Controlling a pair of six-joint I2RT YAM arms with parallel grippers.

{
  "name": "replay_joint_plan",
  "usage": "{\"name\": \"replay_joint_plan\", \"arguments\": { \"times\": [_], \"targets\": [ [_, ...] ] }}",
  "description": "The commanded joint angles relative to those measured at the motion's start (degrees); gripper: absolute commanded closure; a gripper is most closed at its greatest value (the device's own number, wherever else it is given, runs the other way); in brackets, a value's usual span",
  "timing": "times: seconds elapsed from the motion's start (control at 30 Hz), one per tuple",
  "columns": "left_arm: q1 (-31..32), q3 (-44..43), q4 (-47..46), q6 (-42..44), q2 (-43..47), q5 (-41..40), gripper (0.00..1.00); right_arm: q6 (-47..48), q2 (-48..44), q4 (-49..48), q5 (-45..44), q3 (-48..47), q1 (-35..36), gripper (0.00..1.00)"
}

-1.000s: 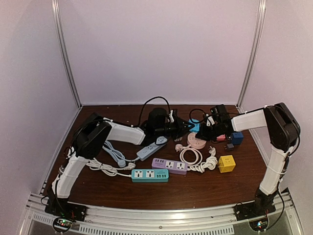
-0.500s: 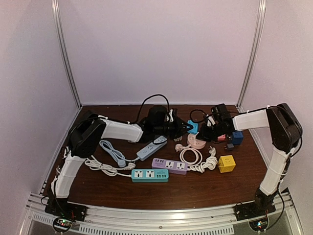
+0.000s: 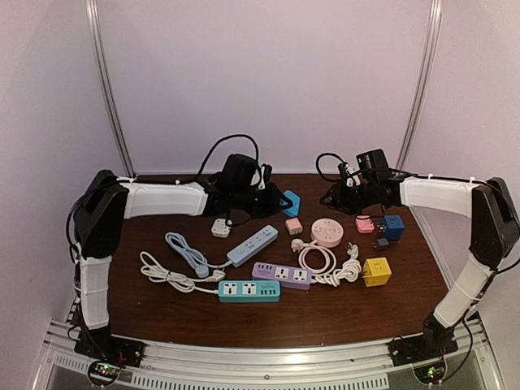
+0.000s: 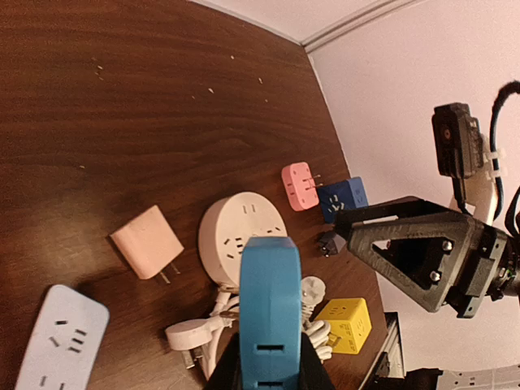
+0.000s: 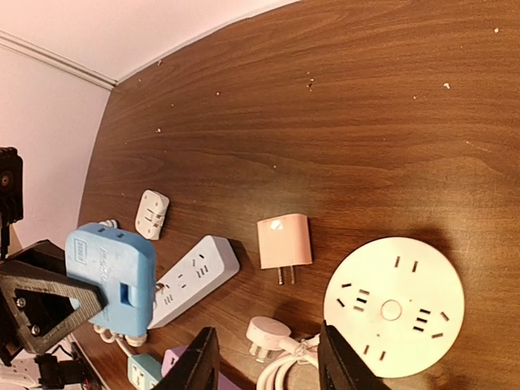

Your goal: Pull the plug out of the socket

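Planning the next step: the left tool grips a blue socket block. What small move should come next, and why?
Probably lower the left tool and set the blue socket block on the table: its visible slots are empty, the pink plug lies loose on the wood, and the right tool is open, holding nothing.

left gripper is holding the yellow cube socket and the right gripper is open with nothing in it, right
Not quite. The left wrist view shows the left gripper holding the blue socket, not the yellow one. The yellow cube socket lies on the table, held by neither arm. The rest stands: the right gripper is open with nothing in it.
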State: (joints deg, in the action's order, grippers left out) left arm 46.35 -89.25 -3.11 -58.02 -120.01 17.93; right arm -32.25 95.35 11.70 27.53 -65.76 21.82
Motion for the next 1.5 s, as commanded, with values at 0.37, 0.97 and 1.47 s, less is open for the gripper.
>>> {"name": "replay_joint_plan", "arguments": {
  "times": [0.37, 0.97, 1.47],
  "targets": [
    [-10.9, 6.8, 32.3, 25.9, 17.2, -28.1, 1.0, 2.2, -9.8, 0.6, -10.2, 2.1, 4.8, 0.01],
    [-17.5, -9.2, 50.3, 34.2, -0.1, -44.0, 1.0, 1.7, -18.6, 1.5, -14.8, 4.6, 4.9, 0.0],
    [-17.9, -19.1, 55.3, 35.8, -11.7, -46.8, 0.93, 2.0, -21.0, 4.1, -15.2, 4.5, 5.0, 0.0]
  ]
}}
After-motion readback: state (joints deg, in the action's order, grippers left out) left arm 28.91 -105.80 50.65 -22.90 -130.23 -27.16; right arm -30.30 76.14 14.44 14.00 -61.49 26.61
